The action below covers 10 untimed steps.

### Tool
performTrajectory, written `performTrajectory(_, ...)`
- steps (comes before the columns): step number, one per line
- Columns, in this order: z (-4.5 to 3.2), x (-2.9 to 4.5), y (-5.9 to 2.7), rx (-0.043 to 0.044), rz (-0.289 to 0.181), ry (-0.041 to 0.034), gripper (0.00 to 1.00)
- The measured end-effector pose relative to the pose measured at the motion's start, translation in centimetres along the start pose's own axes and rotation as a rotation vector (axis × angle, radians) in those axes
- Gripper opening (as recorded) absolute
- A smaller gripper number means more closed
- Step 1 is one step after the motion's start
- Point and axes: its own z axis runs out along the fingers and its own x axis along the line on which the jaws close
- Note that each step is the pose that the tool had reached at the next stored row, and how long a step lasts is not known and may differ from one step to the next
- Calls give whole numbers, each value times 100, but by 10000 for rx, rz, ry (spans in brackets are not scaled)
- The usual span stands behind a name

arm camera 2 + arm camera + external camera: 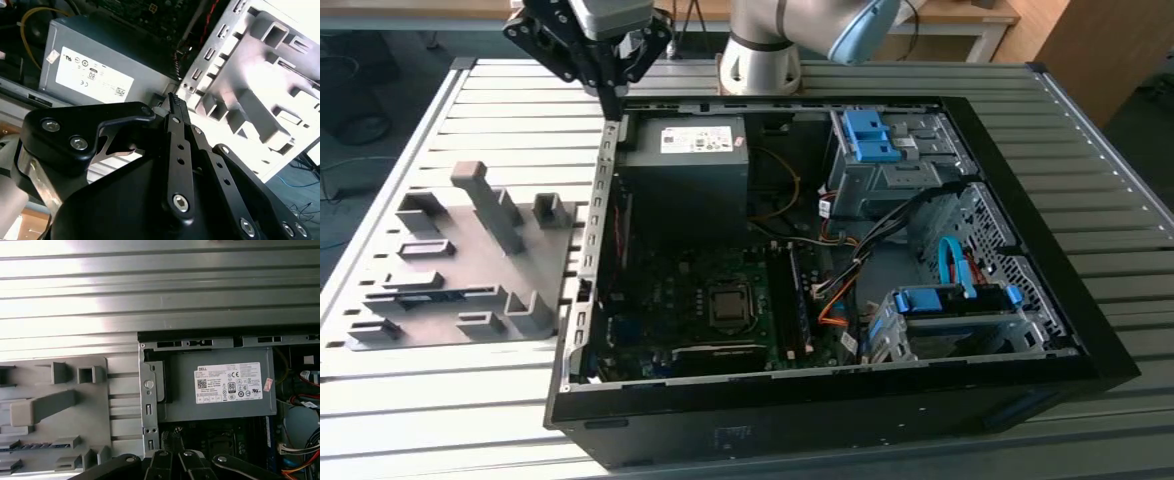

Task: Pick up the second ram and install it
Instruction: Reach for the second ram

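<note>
Open motherboard bay [707, 300] — power supply [687, 165] and case wall [600, 200] close beside the gripper [610, 112]

Black two-finger linkage gripper [608, 100] hangs pointing down, fingertips [173, 102] pressed together (same in both wrist views); silver-grey arm with blue joint cap [767, 45] stands toward the exterior view's right.
</note>
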Motion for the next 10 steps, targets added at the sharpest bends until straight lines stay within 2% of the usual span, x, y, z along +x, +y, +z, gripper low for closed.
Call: performTrajectory(10,-6,194,-15,0,0,-1,10)
